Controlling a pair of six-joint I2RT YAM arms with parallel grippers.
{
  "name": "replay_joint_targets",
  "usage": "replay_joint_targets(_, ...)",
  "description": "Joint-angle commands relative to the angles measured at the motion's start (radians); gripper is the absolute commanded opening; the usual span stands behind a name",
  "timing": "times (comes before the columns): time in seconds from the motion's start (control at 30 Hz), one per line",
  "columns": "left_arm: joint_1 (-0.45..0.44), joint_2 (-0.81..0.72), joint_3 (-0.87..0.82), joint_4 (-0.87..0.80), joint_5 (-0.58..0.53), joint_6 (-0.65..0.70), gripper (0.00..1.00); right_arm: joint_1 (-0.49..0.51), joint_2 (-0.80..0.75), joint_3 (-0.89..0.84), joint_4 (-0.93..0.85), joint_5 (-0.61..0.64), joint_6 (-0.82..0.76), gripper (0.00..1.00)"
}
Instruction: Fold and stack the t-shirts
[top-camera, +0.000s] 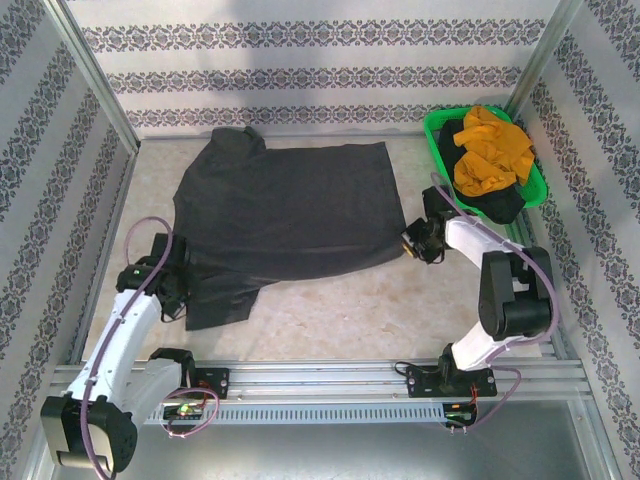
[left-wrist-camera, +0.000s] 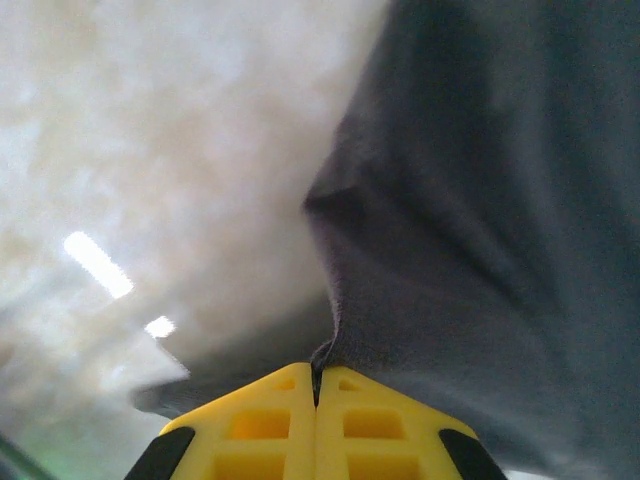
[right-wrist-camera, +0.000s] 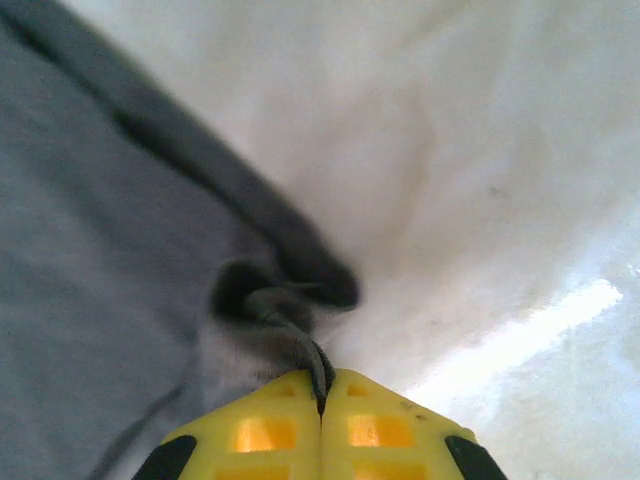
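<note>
A dark charcoal-grey t-shirt (top-camera: 285, 215) lies spread over the middle of the table. At its left edge my left gripper (top-camera: 178, 275) is shut on the cloth; in the left wrist view the yellow fingers (left-wrist-camera: 255, 425) pinch a fold of grey fabric (left-wrist-camera: 480, 220). My right gripper (top-camera: 408, 243) is shut on the shirt's right corner, and the right wrist view shows a bunched hem (right-wrist-camera: 285, 330) caught between the yellow fingers (right-wrist-camera: 385, 430). A mustard-orange t-shirt (top-camera: 490, 150) and a blackish t-shirt (top-camera: 495, 205) lie heaped in the green basket (top-camera: 436, 128).
The green basket stands in the back right corner by the patterned wall. Patterned walls close in the left, back and right sides. An aluminium rail (top-camera: 330, 378) with both arm bases runs along the near edge. Bare tabletop (top-camera: 340, 310) lies in front of the shirt.
</note>
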Motion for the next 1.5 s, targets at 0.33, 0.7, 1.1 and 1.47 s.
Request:
replay_joint_targets(0.33,0.016,-0.161,0.387,0.066,-0.166,-0.055,0.0,-0.004,-0.322,0.233,-0.164,0.026,-0.061,0.0)
replay_joint_targets(0.7,0.015,-0.42,0.27,-0.415,-0.232,-0.271,0.0,0.033,-0.756,-0.153,-0.365,0.019,-0.019,0.0)
replay_joint_targets(1.1,0.016,-0.121,0.22,-0.178,-0.182,-0.195,0.0,0.033,-0.519,-0.192,-0.442,-0.01,0.07,0.0)
replay_joint_targets(1.47,0.043,0.212,0.3,-0.023,-0.206,-0.032,0.0,0.021,-0.205,0.016,-0.362,0.031,0.052,0.0)
